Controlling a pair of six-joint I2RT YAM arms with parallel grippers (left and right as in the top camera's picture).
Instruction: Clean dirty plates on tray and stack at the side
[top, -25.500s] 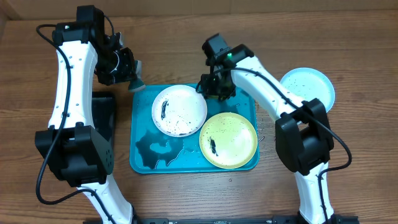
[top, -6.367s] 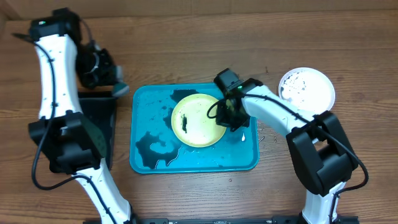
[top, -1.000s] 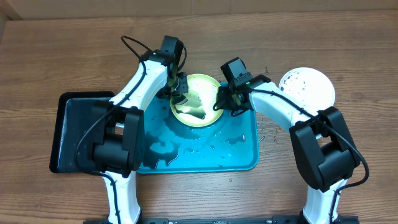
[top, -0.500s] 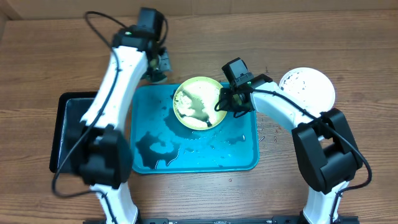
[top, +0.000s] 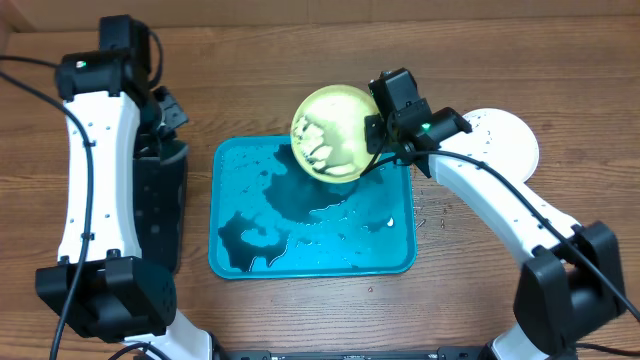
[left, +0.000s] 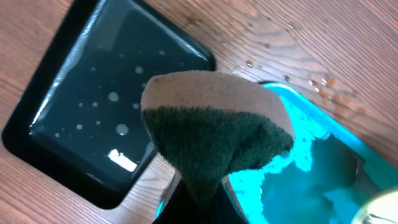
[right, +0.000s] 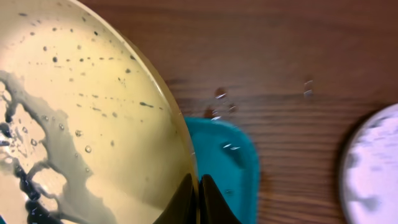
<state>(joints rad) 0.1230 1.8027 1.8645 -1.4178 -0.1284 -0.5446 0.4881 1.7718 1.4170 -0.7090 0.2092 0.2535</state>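
Note:
My right gripper (top: 383, 128) is shut on the rim of the yellow-green plate (top: 333, 133). It holds the plate lifted and tilted over the far edge of the turquoise tray (top: 395, 255). In the right wrist view the plate (right: 81, 118) is wet, with dark streaks and specks, and my fingertips (right: 199, 190) pinch its edge. Water is pooled on the tray. A white plate (top: 505, 140) lies on the table to the right. My left gripper (top: 165, 118) is shut on a green and tan sponge (left: 214, 124), above the right part of the black tray.
A smaller black tray (top: 168, 215) lies left of the turquoise one, mostly under my left arm; it shows water drops in the left wrist view (left: 87, 118). Drops of water dot the wooden table (top: 430, 215) near the tray's right edge.
My left arm has swung left, carrying the sponge from the plate to above the black tray. My right gripper has raised the yellow-green plate off the tray and tilted it.

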